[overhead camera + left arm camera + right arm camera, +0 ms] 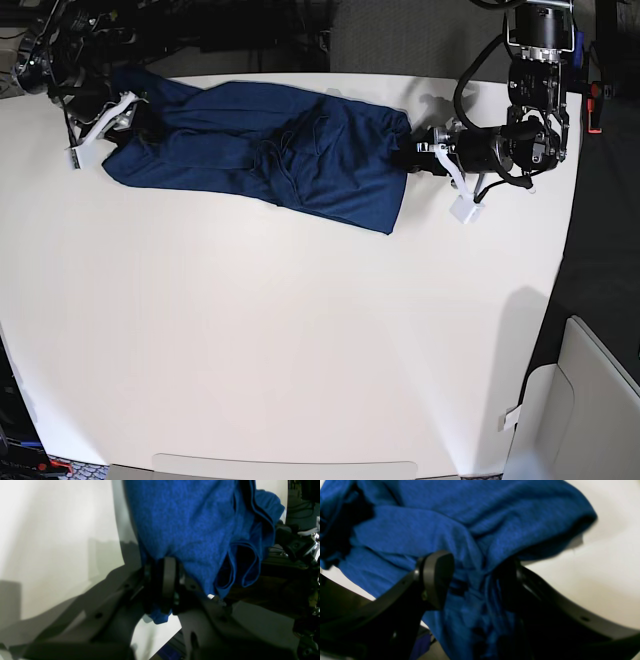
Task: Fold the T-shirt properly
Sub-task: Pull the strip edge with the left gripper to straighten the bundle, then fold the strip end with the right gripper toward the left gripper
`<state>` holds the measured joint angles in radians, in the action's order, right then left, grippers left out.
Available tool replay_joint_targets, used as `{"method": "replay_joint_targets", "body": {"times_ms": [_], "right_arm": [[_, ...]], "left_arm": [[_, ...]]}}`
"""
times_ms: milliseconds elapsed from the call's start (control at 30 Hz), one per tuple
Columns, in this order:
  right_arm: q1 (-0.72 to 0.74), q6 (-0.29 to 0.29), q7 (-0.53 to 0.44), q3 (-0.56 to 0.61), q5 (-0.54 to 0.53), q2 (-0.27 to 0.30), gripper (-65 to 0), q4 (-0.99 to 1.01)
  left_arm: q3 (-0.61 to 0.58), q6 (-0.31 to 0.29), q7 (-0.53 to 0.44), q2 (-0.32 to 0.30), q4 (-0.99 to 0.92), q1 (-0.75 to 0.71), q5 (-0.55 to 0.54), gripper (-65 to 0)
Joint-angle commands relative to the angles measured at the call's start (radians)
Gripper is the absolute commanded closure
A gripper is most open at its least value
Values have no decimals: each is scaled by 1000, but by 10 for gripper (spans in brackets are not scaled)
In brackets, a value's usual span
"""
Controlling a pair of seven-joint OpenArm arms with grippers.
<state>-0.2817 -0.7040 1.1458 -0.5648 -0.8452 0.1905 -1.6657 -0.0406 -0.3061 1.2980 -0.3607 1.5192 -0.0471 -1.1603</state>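
Closest to my left wrist camera, the left pincer (163,580) is clenched on a bunch of the T-shirt (190,525); a small tuft of blue cloth pokes out behind the pads, and the rest of the fabric spreads away ahead of the pincer in hanging folds, with the pale counter (50,542) off to one side of it.

On the other wrist camera, my right pincer (475,580) stands released, its jaws wide apart. A gathered ridge of the T-shirt (475,530) runs between them, and one dark pad (437,575) lies against the cloth; I cannot tell whether the far jaw touches it. More fabric billows beyond the pincer, and bare counter (607,567) lies past that.

From the base view, the T-shirt (290,150) lies stretched along the far side of the counter (300,340), crumpled lengthwise, between the right pincer (128,108) at one end and the left pincer (408,157) at the other.
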Motion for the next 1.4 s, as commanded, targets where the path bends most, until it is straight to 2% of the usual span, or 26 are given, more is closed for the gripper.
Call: {"method": "replay_joint_targets", "body": {"times_ms": [0,67,233,300,433,567,700,833,933,1033,1200,1367], "right_arm": [[9,6,46,12,33,5,-330,5],[29,6,46,30,33,5,-305,22],[62,6,46,52,33,5,-103,42],[69,6,46,45,28,5,-62,42],[88,6,46,38,17,11,-49,34],[114,6,46,-22,-29,14,-38,34],[151,6,47,-54,-115,14,-38,34],[193,6,50,-50,-222,14,-38,32],[235,6,92,-24,-293,5,-39,29],[263,6,98,53,-320,-32,-40,-9],[290,6,98,260,-313,-125,-41,-49],[319,6,98,421,-239,-219,-41,-46]], "left_arm": [[-5,0,2,-10,19,11,-28,-18],[-14,0,2,-10,20,11,-28,-18],[-18,0,2,-10,20,11,-28,-18],[-18,0,2,-5,20,11,-28,-18],[-46,0,-5,-2,20,11,-30,-18],[-68,0,-5,38,22,14,-30,-18],[-77,0,1,81,20,13,-30,-18],[-106,0,-10,82,17,13,-28,-18],[-106,0,-10,82,16,11,-27,-18],[-106,0,-10,79,16,11,-27,-18],[-106,0,-10,82,16,11,36,-18],[-104,0,-10,82,17,-10,64,-18]]}}
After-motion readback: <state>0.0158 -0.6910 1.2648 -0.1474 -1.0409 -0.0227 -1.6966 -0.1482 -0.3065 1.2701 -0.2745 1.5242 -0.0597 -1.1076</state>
